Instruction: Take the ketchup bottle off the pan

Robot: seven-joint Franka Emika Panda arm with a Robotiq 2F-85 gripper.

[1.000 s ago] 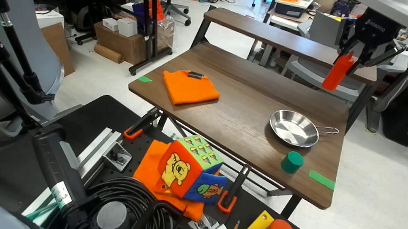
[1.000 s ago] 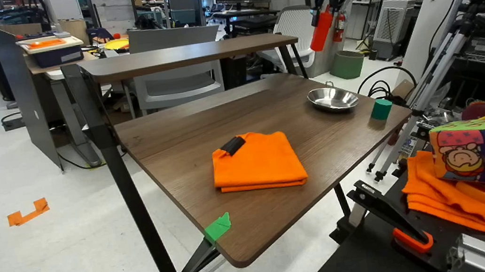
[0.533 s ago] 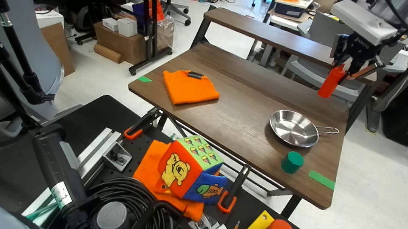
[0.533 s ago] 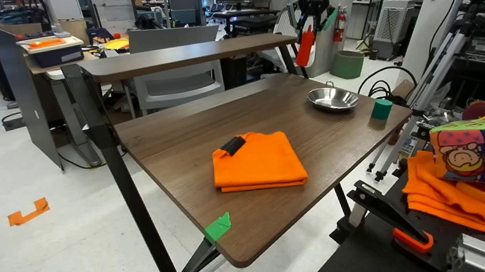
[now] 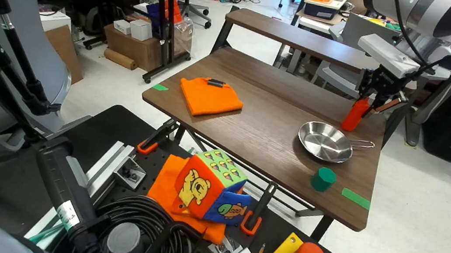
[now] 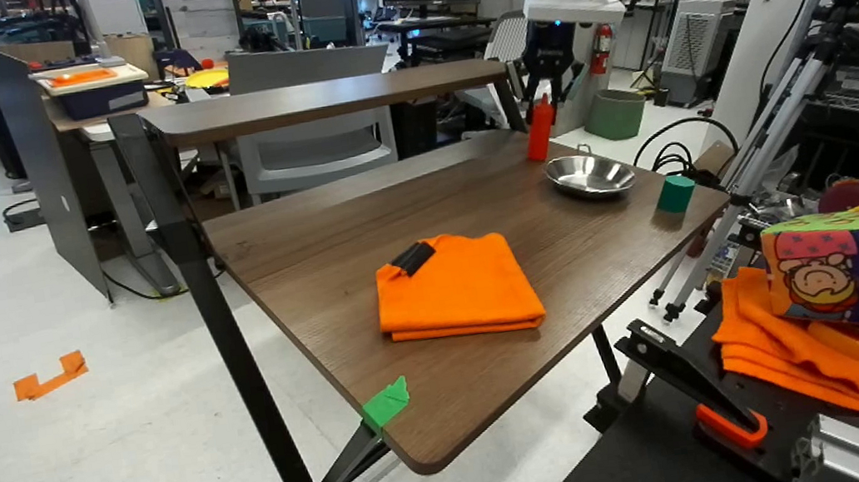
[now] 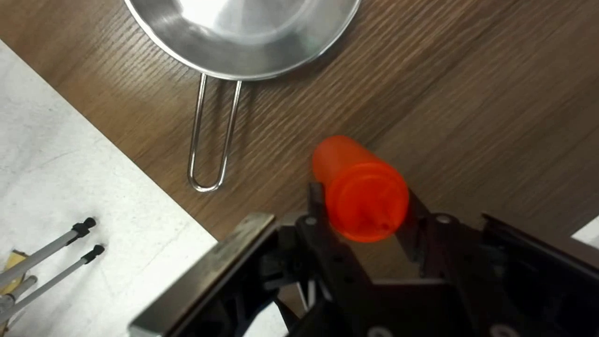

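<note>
The red-orange ketchup bottle (image 5: 353, 118) is between my gripper's fingers (image 7: 364, 201), which press on both sides near its top. It also shows in an exterior view (image 6: 540, 131) and in the wrist view (image 7: 344, 157), nozzle toward the camera. The bottle is nearly upright, slightly tilted, at the tabletop beside the pan on the handle side. I cannot tell whether its base touches the table. The shiny silver pan (image 5: 324, 142) sits on the table with nothing in it; it also shows in an exterior view (image 6: 591, 174) and the wrist view (image 7: 248, 56).
A green cup (image 5: 323, 179) stands on the table (image 5: 260, 131) near the pan. A folded orange cloth (image 5: 211, 98) lies toward the table's opposite end. A raised shelf (image 5: 304, 38) runs along one long side. The table's edge is close to the pan handle.
The arm has come down and carried the bottle from well above the table to tabletop height beside the pan. The bottle stands more upright. The pan, cup and cloth have not moved.
</note>
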